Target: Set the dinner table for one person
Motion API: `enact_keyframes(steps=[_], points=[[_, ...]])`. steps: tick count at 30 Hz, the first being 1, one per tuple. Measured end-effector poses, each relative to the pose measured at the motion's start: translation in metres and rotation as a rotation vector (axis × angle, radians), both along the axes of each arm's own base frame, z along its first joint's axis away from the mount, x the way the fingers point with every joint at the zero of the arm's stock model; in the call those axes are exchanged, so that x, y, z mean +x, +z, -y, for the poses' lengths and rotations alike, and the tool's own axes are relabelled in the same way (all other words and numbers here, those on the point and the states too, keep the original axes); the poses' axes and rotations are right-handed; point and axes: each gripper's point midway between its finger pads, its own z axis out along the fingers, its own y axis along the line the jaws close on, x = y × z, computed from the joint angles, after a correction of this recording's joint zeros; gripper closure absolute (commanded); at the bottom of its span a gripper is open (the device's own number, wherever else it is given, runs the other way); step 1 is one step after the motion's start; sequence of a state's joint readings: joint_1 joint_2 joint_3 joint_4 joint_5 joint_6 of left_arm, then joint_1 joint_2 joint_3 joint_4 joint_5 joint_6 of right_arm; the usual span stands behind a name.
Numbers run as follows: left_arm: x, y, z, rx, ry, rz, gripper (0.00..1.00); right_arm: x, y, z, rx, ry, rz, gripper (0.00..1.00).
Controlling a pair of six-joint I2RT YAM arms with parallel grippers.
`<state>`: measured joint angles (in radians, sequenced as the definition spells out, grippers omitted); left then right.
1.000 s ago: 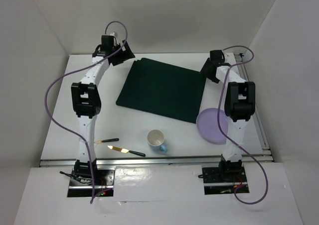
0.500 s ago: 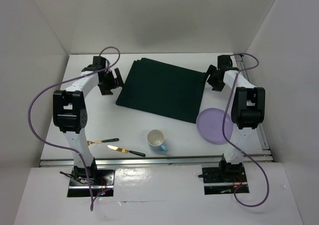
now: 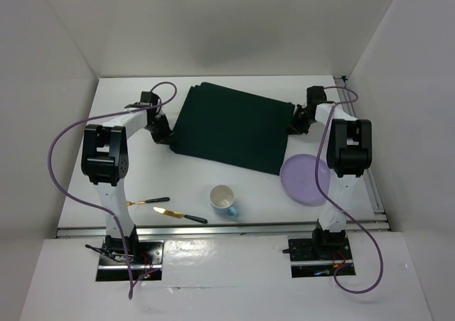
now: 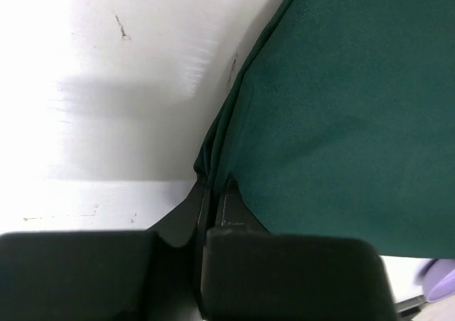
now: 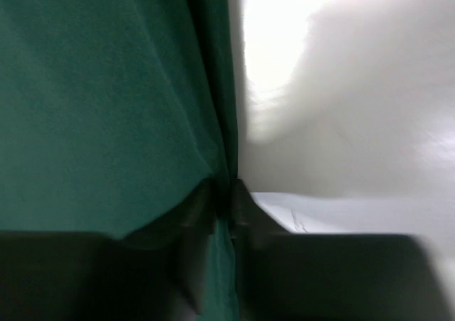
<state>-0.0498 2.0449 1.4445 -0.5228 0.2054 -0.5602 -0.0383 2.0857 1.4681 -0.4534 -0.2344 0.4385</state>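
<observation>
Two grips on: my left pincer (image 4: pixel 212 193) pinches the mat (image 3: pixel 234 126) near its left corner, and my right pincer (image 5: pixel 222 193) pinches its right edge. The mat lies askew on the white table (image 3: pixel 185 175). I'd lift both sides evenly with the cloth taut, then square it up.

No legible markings in any view. Dinner table (image 3: pixel 142 172), green mat (image 3: pixel 234 126), cup (image 3: pixel 224 199) and purple plate (image 3: pixel 304 180): no lettering, label, brand, number or sign reads on any of them from overhead. Arm housings too small to show print. Wrist views are close and soft: plain green cloth, white surface, nothing written.
</observation>
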Motion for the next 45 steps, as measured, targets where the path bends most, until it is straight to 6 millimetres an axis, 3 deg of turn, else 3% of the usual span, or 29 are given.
enact_keyframes(steps=[2,7,10,15,18,20,21,22,23,32,35,36,37,38,40,41,45], points=[[0.001,0.0,-0.002,-0.007,0.021,-0.005,1.0,0.005,-0.003,-0.003,0.012,0.013,-0.001,1.0],[-0.009,0.0,-0.011,-0.001,0.088,-0.008,1.0,0.027,-0.001,-0.016,0.03,0.072,0.036,1.0],[-0.03,-0.001,-0.023,0.04,0.129,-0.034,1.0,0.035,-0.001,-0.035,0.032,0.128,0.055,1.0],[-0.074,-0.002,-0.035,0.077,0.176,-0.098,0.99,0.033,-0.001,-0.061,0.039,0.175,0.055,1.0],[-0.095,-0.003,-0.036,0.084,0.178,-0.133,0.85,0.026,-0.002,-0.067,0.052,0.162,0.055,0.86],[-0.1,-0.003,-0.037,0.089,0.172,-0.146,0.8,0.02,-0.002,-0.067,0.057,0.15,0.05,0.86],[-0.101,-0.002,-0.037,0.092,0.172,-0.149,0.81,0.018,-0.002,-0.067,0.056,0.143,0.046,0.93],[-0.101,-0.002,-0.037,0.093,0.168,-0.151,0.95,0.018,-0.002,-0.066,0.052,0.139,0.044,0.97],[-0.102,-0.002,-0.036,0.094,0.163,-0.152,0.99,0.018,-0.002,-0.067,0.046,0.136,0.042,1.0],[-0.108,0.001,-0.024,0.117,0.102,-0.141,0.98,0.017,0.0,-0.057,-0.05,0.095,0.009,1.0],[-0.112,0.004,-0.02,0.12,0.089,-0.137,0.86,0.016,-0.001,-0.054,-0.063,0.085,0.004,1.0],[-0.112,0.005,-0.02,0.122,0.089,-0.137,0.68,0.016,-0.001,-0.054,-0.064,0.084,0.004,0.83],[-0.112,0.005,-0.02,0.126,0.086,-0.135,0.56,0.016,-0.001,-0.054,-0.065,0.084,0.004,0.72],[-0.113,0.006,-0.022,0.134,0.085,-0.135,0.44,0.016,-0.001,-0.054,-0.064,0.081,0.003,0.53],[-0.119,0.007,-0.027,0.163,0.091,-0.15,0.08,0.018,0.004,-0.053,-0.067,0.076,0.014,0.24],[-0.121,0.009,-0.029,0.177,0.096,-0.16,0.0,0.019,0.008,-0.051,-0.077,0.071,0.019,0.2],[-0.116,0.034,-0.037,0.216,0.109,-0.134,0.0,0.01,0.022,-0.042,-0.126,0.059,0.01,0.08]])
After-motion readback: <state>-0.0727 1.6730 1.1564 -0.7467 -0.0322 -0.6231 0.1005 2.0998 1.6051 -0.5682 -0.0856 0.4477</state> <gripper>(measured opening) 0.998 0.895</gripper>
